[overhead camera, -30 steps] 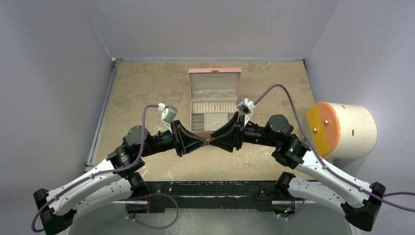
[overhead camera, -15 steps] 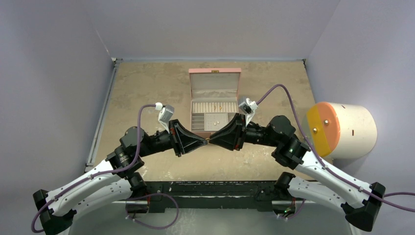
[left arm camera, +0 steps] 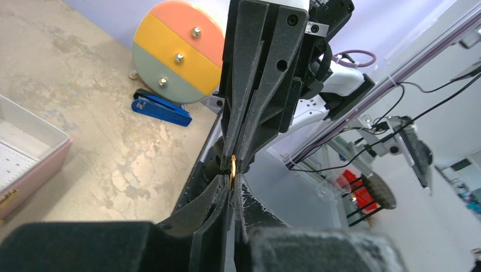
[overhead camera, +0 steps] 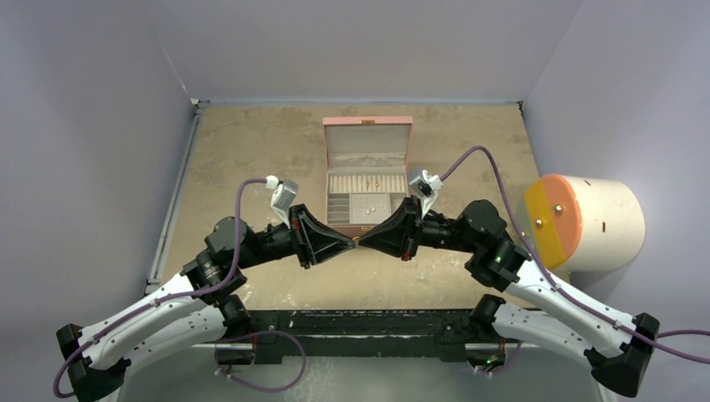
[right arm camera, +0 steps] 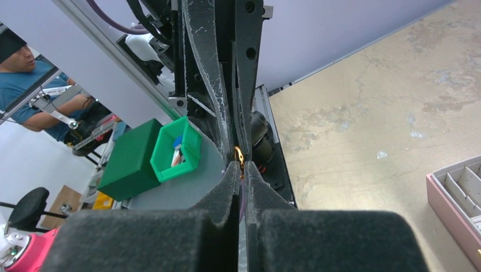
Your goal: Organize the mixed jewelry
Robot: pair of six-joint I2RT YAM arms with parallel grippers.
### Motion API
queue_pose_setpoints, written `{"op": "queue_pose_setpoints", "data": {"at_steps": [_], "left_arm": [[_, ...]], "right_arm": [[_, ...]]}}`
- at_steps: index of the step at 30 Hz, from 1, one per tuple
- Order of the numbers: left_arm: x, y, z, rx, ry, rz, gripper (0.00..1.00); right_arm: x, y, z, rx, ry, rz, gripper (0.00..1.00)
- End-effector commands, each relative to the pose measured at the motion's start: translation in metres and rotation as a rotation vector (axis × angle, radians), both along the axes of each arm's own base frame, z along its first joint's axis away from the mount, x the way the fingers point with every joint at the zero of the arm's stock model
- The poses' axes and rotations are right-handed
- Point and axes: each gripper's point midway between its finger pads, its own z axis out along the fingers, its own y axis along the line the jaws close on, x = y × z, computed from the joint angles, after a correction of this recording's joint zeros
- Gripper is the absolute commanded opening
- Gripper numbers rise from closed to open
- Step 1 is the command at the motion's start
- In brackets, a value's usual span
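Gold ring (right arm camera: 239, 154) pinched by closed right gripper (right arm camera: 240, 168), left gripper (right arm camera: 234, 141) opposite (tip to tip), 2 green boxes (right arm camera: 131, 164) behind

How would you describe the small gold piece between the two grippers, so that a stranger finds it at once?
Start at the open pink jewelry box in the far middle of the table. Just in front of it, the left gripper and right gripper meet tip to tip. The gold ring is pinched between those tips in the air, unlike the pieces lying inside the box.

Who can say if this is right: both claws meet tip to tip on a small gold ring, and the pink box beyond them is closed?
No: the pink box is open, lid raised, as the top view shows. The left claw and right claw meet tip to tip on the small gold ring.
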Motion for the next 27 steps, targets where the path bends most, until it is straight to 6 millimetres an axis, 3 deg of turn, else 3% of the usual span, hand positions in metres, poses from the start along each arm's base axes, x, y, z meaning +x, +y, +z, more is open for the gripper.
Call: {"op": "queue_pose_setpoints", "data": {"at_steps": [1, 5, 9, 13, 22, 27], "left_arm": [[0.006, 0.006, 0.017, -0.051, -0.030, 0.047, 0.17], [0.015, 0.016, 0.017, -0.038, -0.033, 0.129, 0.48], [0.029, 0.032, 0.016, 0.004, -0.049, 0.249, 0.59], [0.046, 0.056, 0.009, 0.112, -0.065, 0.397, 0.61], [0.079, 0.115, 0.014, 0.331, -0.125, 0.711, 0.63], [0.088, 0.132, 0.013, 0.375, -0.158, 0.802, 0.63]], "right_arm": [[-0.002, -0.006, 0.022, 0.070, -0.061, -0.009, 0.00], [0.009, -0.009, 0.018, 0.031, -0.042, -0.080, 0.00], [0.031, -0.014, 0.007, -0.060, -0.009, -0.204, 0.00], [0.060, -0.022, -0.005, -0.171, 0.007, -0.358, 0.00], [0.137, -0.052, -0.059, -0.563, 0.056, -0.752, 0.00], [0.169, -0.063, -0.077, -0.740, 0.041, -0.900, 0.00]]}}
